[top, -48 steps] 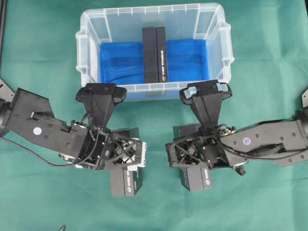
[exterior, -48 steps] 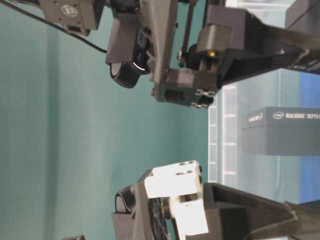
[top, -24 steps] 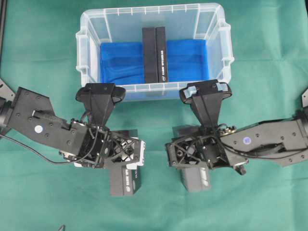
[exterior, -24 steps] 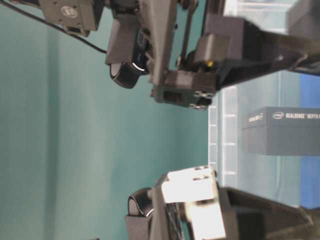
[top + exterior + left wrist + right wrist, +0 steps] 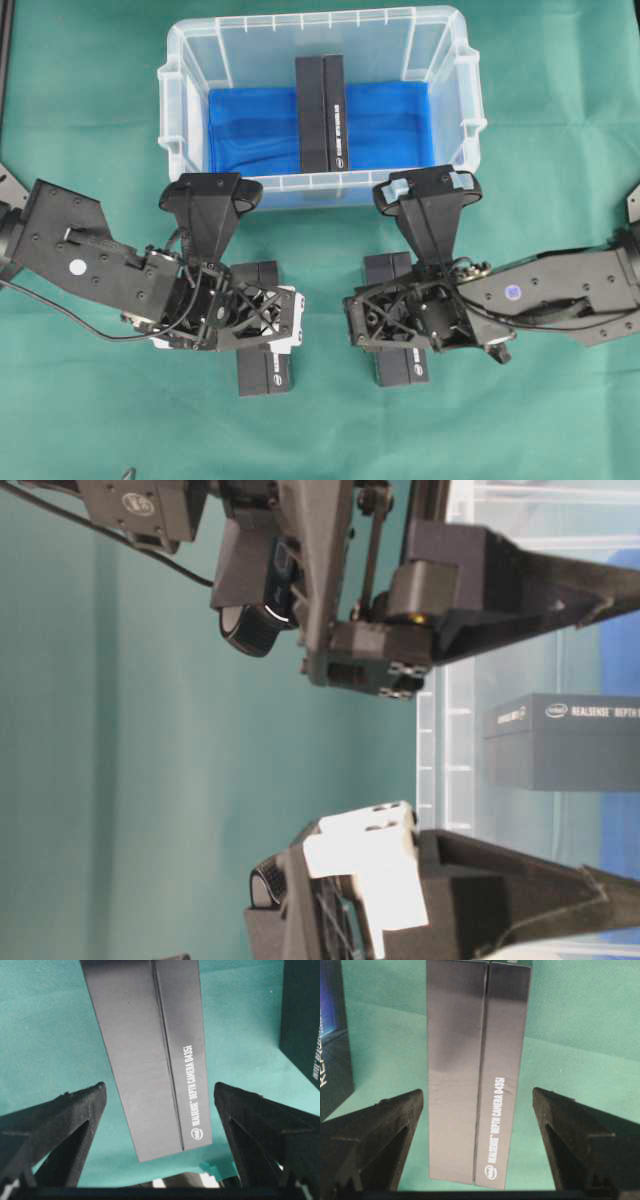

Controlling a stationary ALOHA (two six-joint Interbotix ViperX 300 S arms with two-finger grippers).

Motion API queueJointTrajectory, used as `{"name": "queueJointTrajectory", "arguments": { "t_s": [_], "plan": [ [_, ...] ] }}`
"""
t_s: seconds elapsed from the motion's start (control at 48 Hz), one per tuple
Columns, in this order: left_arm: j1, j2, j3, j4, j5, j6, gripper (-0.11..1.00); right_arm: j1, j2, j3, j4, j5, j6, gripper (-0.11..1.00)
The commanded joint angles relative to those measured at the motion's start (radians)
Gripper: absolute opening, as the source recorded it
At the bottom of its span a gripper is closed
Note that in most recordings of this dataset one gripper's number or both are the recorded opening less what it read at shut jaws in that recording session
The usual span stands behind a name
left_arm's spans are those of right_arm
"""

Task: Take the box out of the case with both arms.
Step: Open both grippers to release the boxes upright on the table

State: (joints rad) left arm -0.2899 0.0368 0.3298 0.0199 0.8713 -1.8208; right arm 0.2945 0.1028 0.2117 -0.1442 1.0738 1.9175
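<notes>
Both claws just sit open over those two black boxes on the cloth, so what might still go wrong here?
1. The left gripper and right gripper hang open astride the left box and right box; lifting away crookedly might nudge one.
2. One box still stands in the case; reaching back, an arm may bump the near rim.

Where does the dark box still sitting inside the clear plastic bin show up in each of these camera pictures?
Overhead: the box in the bin stands mid-bin on the blue liner, top centre.
Table-level: the same box sits at the right edge, seen through the clear bin wall.
Left wrist: not in it; only boxes on the green cloth.
Right wrist: not in it either.
Shared landmark: the green cloth.
</notes>
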Motion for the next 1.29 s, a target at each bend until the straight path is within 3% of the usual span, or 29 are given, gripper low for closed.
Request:
{"name": "queueJointTrajectory", "arguments": {
  "t_s": [0.0, 0.292, 0.521, 1.042, 1.271],
  "plan": [
    [0.002, -0.029, -0.02, 0.003, -0.003, -0.003, 0.92, 0.002, -0.015, -0.02, -0.005, -0.002, -0.003, 0.9],
    [0.005, -0.032, -0.04, 0.003, 0.009, -0.006, 0.91, 0.002, -0.017, -0.051, -0.005, 0.017, -0.006, 0.9],
    [0.017, -0.055, -0.087, 0.017, 0.071, 0.002, 0.91, 0.002, -0.029, -0.126, -0.018, 0.127, -0.026, 0.89],
    [0.075, -0.106, -0.322, 0.025, 0.39, 0.143, 0.91, -0.003, -0.11, -0.282, -0.098, 0.371, -0.066, 0.87],
    [0.078, -0.107, -0.425, 0.031, 0.506, 0.16, 0.91, -0.012, -0.123, -0.342, -0.103, 0.456, -0.095, 0.87]
  ]
}}
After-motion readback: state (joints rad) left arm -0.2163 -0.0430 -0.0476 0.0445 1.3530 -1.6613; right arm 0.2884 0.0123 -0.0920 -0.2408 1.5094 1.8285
